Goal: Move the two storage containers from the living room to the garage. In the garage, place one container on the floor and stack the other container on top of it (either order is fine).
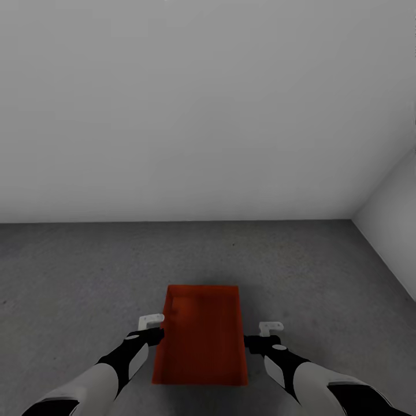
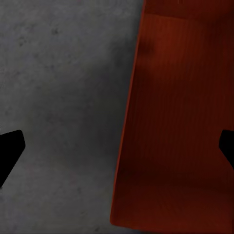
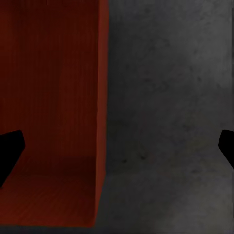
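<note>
One orange-red storage container [image 1: 202,338] stands lidless on the dark grey concrete floor [image 1: 86,277] of the garage, straight ahead of me with its long side running away. My left gripper [image 1: 155,334] is open over its left long wall [image 2: 131,122]; one fingertip [image 2: 9,151] hangs over the floor, the other over the bin's inside. My right gripper [image 1: 254,342] is open the same way over the right long wall [image 3: 102,97]. Neither gripper grips the wall. The bin's inside [image 3: 48,97] looks bare.
A plain grey wall [image 1: 202,115] closes the room a little beyond the container, and a second wall [image 1: 393,214] meets it at the right corner. Bare concrete spreads to the left and right of the bin.
</note>
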You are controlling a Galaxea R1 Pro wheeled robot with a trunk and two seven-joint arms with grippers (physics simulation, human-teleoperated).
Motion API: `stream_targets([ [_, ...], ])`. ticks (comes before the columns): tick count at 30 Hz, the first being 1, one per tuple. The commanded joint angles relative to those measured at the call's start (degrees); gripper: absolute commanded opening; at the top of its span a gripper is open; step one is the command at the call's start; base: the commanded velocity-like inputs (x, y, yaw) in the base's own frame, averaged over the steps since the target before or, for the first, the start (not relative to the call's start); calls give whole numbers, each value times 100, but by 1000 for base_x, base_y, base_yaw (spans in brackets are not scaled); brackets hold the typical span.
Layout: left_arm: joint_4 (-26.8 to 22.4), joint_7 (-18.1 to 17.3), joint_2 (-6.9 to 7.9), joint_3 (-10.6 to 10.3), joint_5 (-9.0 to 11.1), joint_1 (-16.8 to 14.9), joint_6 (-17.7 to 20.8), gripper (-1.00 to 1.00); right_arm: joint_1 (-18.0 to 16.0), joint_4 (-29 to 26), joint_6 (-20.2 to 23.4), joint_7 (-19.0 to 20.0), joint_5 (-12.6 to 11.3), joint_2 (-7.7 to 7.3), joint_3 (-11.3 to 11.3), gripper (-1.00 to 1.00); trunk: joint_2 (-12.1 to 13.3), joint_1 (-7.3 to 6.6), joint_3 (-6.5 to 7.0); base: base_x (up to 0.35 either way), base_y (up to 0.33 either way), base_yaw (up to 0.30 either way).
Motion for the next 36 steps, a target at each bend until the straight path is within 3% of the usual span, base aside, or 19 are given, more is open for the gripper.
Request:
stream_targets([
  [1,-13,10,-3,21,45,2,29,100,-6,15,-30,-21,12,2,-7,100,40,-23,23,0,0,0],
  [36,-22,10,-3,21,45,1,29,100,-6,16,-30,-21,12,2,-5,100,1444,-792,950,0,0,0],
])
